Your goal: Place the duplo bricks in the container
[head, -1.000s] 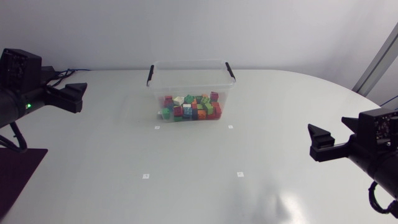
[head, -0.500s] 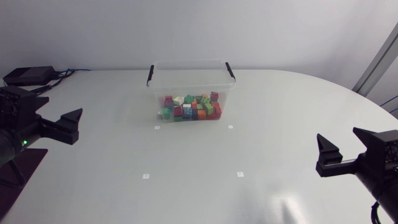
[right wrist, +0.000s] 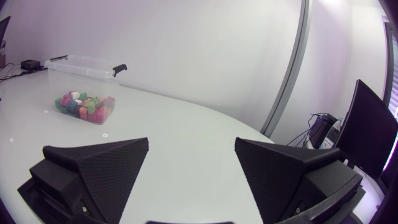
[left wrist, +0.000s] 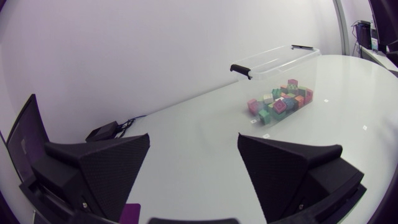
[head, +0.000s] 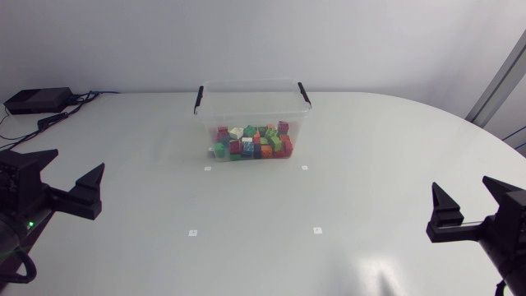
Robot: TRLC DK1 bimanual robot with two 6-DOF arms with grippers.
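A pale worktop (head: 370, 164) seen from above. At the near left edge sits the left arm (head: 20, 201); its jaws are spread wide and hold nothing. At the far middle, well apart from both arms, stands the clear container (head: 251, 103), upright with its open top facing up. Its long axis runs left to right, with a black clip handle (head: 198, 99) at the left short end and another at the right. The duplo bricks (head: 253, 142), a mix of red, green, blue, orange and white, lie heaped on its floor, and no loose brick shows outside it. Four small white markers (head: 192, 233) dot the worktop nearer than the container. At the near right edge sits the right arm (head: 501, 234); its jaws are also wide open and empty. The filling looks complete, so the step in hand is likely parking. To do it well, keep both arms low, slow and away from the container so nothing tips it.
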